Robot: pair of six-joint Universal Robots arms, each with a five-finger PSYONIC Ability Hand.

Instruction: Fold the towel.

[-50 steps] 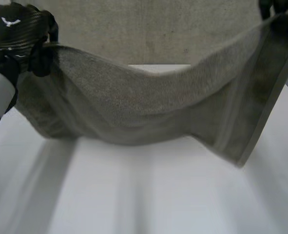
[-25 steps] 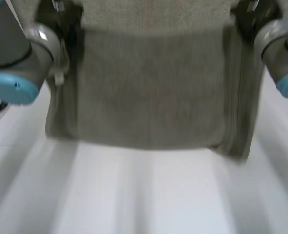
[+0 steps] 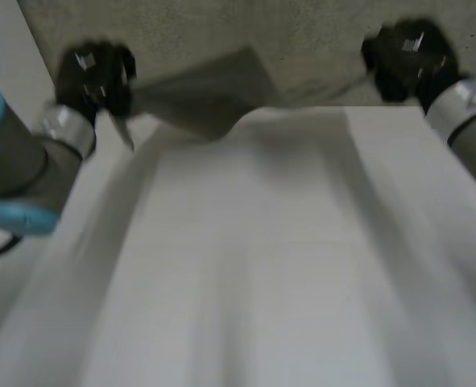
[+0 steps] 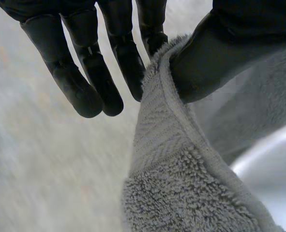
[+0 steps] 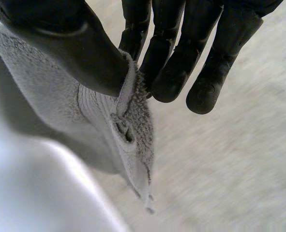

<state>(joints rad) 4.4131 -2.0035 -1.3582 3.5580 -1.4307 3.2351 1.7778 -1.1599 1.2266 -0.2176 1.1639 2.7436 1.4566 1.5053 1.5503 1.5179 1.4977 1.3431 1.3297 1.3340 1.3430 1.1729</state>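
The grey towel (image 3: 209, 101) shows as a dark sagging fold near the table's far edge, stretched between my two hands. My left hand (image 3: 93, 76) is at the towel's left end. In the left wrist view its thumb pinches the towel's hemmed edge (image 4: 181, 159) against the fingers (image 4: 84, 63), which stay fairly straight. My right hand (image 3: 407, 60) holds the right end. In the right wrist view the thumb presses a towel corner (image 5: 104, 116) against the fingers (image 5: 181, 58). Both hands are held above the surface.
The white table (image 3: 254, 266) stretches bare from the hands toward the camera. Beyond its far edge lies a beige textured surface (image 3: 302, 32). My grey arms with light-blue caps come in at both sides.
Both hands have swept away from the camera to the table's far edge, carrying the towel. It hung wide over the table's middle before; now a small fold remains in sight.
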